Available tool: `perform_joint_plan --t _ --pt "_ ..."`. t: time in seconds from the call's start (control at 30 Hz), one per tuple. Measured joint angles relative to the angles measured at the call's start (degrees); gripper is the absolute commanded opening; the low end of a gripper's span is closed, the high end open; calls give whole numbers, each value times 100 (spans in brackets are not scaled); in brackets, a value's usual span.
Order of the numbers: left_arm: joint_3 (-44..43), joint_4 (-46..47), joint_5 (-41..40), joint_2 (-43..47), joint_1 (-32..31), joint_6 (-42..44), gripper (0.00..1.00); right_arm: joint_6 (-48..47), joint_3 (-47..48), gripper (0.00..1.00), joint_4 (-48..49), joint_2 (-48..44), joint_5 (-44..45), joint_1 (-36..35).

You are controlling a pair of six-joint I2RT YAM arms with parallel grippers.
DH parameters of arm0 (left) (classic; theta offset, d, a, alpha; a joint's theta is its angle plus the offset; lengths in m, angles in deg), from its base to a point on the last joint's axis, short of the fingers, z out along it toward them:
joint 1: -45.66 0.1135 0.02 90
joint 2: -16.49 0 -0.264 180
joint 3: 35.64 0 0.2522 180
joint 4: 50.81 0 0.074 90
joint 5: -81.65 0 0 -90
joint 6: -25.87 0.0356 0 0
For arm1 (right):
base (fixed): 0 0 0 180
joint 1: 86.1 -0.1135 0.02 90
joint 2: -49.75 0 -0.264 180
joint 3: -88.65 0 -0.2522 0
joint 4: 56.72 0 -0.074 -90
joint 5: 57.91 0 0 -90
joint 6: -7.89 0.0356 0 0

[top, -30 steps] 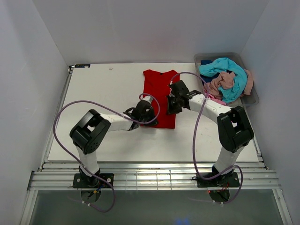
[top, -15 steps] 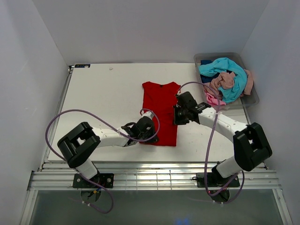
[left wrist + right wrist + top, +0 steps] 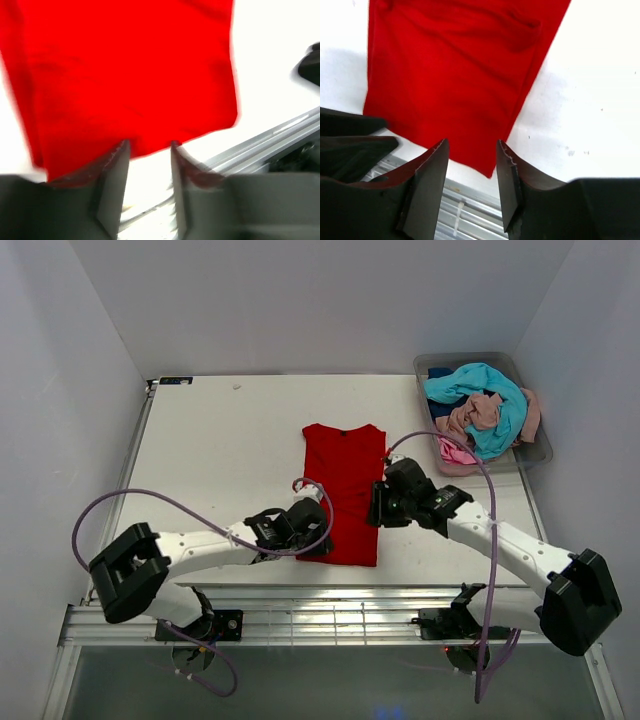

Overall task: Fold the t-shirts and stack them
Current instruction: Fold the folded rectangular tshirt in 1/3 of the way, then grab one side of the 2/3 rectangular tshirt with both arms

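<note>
Two grippers sit at the near end of the red t-shirt (image 3: pixel 343 490). The left gripper (image 3: pixel 305 528) is at the near-left corner of the hem, and the right gripper (image 3: pixel 380 505) is just beside the right edge, a little further up. Both have their jaws apart and clamp nothing; in each wrist view the cloth lies at or just past the fingertips.

One red t-shirt lies flat on the table (image 3: pixel 220 440) as a narrow strip, its long axis running away from the arms, hem near and collar far. The next fold likely carries hem toward collar. Both arms are close, the left nearer the hem.

Far right, one bin (image 3: pixel 465 356) holds a heap showing four colours: a turquoise tee (image 3: pixel 480 380), a dusty pink tee (image 3: pixel 478 415), a bright pink tee (image 3: pixel 455 452) and a dark blue tee (image 3: pixel 438 372).
</note>
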Motion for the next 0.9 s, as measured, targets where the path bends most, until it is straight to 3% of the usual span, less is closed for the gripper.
perform_joint_plan --t 0.03,0.13,0.27,0.53,0.9 --pt "0 -164 -111 238 -2 -9 78 52 -101 50 -17 -125 0 -42" --pt "-11 -520 -455 1056 0 -114 89 214 -402 51 -48 -385 0 -162" --pt "31 -741 -739 1628 46 -131 89 470 -815 50 -111 -570 0 -269" --pt "841 -748 -743 1128 201 -85 87 815 -1296 50 28 -542 -24 -334" --pt "887 -291 -730 813 361 133 86 863 -1331 49 503 -70 -192 -367"
